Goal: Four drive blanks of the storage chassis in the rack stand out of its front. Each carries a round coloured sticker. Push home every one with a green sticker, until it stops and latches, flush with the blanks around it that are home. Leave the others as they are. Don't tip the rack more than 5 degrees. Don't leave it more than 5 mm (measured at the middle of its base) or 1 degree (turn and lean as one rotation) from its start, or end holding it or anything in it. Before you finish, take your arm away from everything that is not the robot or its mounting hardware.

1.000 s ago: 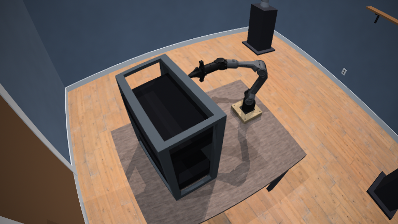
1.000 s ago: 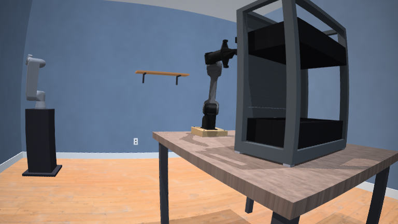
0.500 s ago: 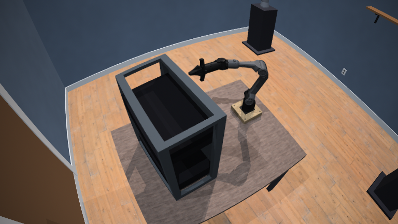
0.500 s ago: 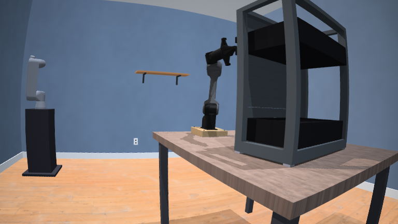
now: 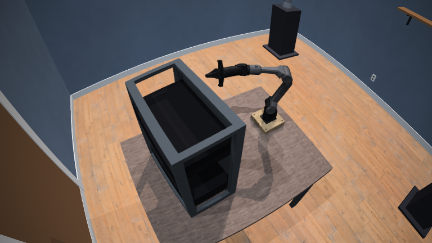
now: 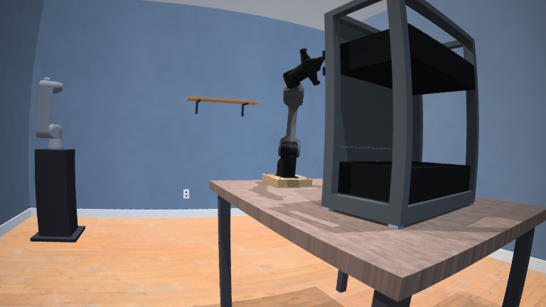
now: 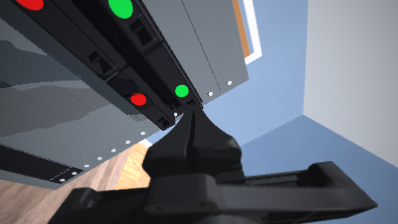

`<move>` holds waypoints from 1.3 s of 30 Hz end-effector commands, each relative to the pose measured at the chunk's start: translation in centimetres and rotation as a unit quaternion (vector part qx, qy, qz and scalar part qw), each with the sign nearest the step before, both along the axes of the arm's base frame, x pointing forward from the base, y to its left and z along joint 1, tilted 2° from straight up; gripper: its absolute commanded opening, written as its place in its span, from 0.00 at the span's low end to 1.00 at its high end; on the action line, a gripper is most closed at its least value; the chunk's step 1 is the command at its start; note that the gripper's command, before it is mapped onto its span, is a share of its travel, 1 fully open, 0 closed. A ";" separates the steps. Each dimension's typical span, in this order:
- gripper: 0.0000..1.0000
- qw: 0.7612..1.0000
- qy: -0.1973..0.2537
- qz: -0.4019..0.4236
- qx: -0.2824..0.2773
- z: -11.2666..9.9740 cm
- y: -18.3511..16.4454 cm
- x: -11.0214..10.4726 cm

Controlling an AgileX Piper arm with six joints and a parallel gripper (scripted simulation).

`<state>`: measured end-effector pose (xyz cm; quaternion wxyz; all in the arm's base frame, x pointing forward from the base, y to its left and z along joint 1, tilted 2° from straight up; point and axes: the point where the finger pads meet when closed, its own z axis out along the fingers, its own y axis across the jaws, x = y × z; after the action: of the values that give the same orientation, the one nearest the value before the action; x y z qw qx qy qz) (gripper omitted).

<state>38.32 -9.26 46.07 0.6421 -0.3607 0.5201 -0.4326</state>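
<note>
The grey rack (image 5: 238, 126) (image 6: 400, 114) stands on the table with the black storage chassis (image 5: 181, 111) (image 6: 400, 57) in its top bay. In the wrist view the chassis front shows dark blanks with two green stickers (image 7: 181, 90) (image 7: 121, 7) and two red stickers (image 7: 138, 99) (image 7: 30, 4). My gripper (image 7: 195, 111) (image 5: 207, 75) (image 6: 321, 57) is shut and empty. Its tip is clear of the chassis front, and only in the wrist view does it overlap the end of the blank (image 7: 162, 67) with the nearer green sticker, just beside that sticker. I cannot tell how far each blank stands out.
The arm's base sits on a wooden plate (image 5: 267, 122) (image 6: 286, 180) on the table (image 5: 296, 163) (image 6: 382, 248). A second black unit (image 6: 400, 182) fills the rack's bottom bay. A pedestal (image 5: 283, 28) (image 6: 55, 192) and a wall shelf (image 6: 223, 100) stand far off.
</note>
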 end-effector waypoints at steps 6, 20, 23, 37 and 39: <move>0.00 0.998 -0.020 -0.005 0.058 1.1 -0.1 -0.5; 0.00 0.969 -0.067 -0.006 0.239 3.2 -0.7 -2.0; 0.00 0.960 -0.074 -0.004 0.270 3.4 -0.8 -2.3; 0.00 0.871 -0.102 0.015 0.481 3.8 -1.0 -3.9; 0.00 0.862 -0.103 0.018 0.497 3.8 -1.0 -4.0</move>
<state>34.49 -10.30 49.84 0.7921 0.0303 0.5909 -0.1502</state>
